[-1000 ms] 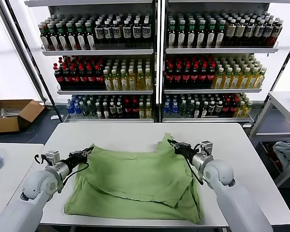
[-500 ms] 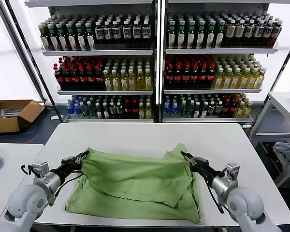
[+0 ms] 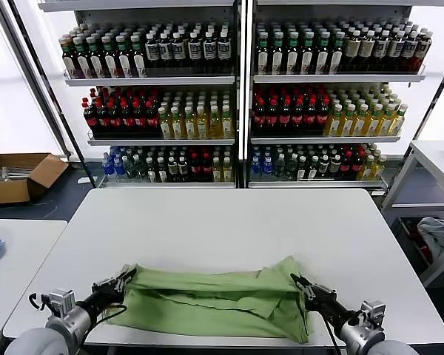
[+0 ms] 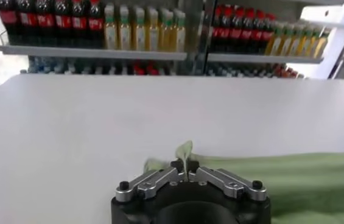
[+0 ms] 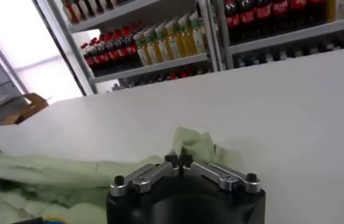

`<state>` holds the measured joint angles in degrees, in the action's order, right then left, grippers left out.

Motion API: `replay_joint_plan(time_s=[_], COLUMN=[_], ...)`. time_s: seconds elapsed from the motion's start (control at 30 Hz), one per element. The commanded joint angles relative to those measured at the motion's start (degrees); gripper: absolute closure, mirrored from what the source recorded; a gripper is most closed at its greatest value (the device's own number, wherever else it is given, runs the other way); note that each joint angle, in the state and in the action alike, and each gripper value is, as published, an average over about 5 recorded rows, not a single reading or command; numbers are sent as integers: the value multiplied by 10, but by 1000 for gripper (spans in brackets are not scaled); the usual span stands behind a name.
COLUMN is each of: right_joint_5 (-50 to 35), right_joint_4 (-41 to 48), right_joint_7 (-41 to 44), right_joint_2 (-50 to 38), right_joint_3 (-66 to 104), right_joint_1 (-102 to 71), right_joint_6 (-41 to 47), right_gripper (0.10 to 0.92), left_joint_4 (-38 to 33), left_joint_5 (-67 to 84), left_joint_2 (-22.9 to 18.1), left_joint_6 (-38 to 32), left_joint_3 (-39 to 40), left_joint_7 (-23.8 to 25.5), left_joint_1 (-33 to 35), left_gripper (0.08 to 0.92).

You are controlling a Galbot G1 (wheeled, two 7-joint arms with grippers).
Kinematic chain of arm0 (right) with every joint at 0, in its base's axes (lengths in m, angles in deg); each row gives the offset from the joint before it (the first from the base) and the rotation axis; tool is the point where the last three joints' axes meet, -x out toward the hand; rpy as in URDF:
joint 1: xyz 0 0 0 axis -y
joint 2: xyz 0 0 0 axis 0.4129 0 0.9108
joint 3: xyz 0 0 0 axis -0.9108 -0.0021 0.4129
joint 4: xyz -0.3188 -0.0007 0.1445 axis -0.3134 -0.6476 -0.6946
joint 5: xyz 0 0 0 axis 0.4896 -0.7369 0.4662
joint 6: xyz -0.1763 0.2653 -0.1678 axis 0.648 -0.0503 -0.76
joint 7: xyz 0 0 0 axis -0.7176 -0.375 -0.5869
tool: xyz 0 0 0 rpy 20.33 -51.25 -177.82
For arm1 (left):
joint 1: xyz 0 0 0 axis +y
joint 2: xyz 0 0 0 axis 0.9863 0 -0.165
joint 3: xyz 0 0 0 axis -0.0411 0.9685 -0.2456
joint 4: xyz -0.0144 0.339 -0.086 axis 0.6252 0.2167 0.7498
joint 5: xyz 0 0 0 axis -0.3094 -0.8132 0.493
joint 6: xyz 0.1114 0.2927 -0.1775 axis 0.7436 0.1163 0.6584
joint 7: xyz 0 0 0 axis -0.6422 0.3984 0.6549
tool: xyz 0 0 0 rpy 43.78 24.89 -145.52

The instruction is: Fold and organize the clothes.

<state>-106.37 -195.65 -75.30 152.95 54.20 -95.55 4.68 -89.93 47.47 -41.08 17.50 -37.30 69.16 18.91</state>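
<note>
Head view, shirt (image 3: 214, 303) stretched between left claw (image 3: 126, 276), right claw (image 3: 299, 282)

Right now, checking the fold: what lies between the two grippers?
In the head view, only the green shirt spans from the left gripper to the right gripper, each pinching a corner.

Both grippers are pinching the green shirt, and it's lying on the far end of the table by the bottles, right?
Not quite. Both the left gripper and right gripper pinch the shirt, but it lies at the table's near edge, as the head view shows.
</note>
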Motion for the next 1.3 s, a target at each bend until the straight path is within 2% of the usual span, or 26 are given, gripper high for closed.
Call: replay_joint_plan(time_s=[0.03, 0.17, 0.37, 0.63, 0.73, 0.9, 1.07, 1.3], right_joint_5=[17, 0, -17, -1, 0, -2, -4, -4], right_joint_4=[-6, -1, 10, 15, 16, 15, 14, 15], right_joint_7=[6, 14, 29, 52, 53, 53, 53, 50], right_joint_2=[-4, -14, -21, -23, -22, -22, -22, -20], right_joint_3=[26, 40, 76, 104, 109, 116, 115, 106], right_joint_1=[-41, -25, -20, -53, -61, -67, -63, -54], right_joint_6=[-25, -35, -69, -113, -117, -119, -119, -119], right_gripper=[801, 688, 515, 281, 221, 203, 203, 203], left_joint_4=[-38, -49, -80, -73, -53, -33, -32, -29], left_joint_5=[-71, -83, -80, -73, -82, -101, -110, -119], left_joint_2=[-46, -53, -72, -119, -137, -156, -164, -171], left_joint_6=[12, 19, 31, 32, 32, 30, 29, 25], left_joint_3=[-52, -74, -88, -27, -2, 24, 36, 47], left_joint_7=[-13, -25, -60, -116, -130, -140, -146, -149], left_joint_1=[80, 82, 84, 72, 66, 59, 60, 67], left_gripper=[897, 810, 637, 403, 316, 197, 199, 386])
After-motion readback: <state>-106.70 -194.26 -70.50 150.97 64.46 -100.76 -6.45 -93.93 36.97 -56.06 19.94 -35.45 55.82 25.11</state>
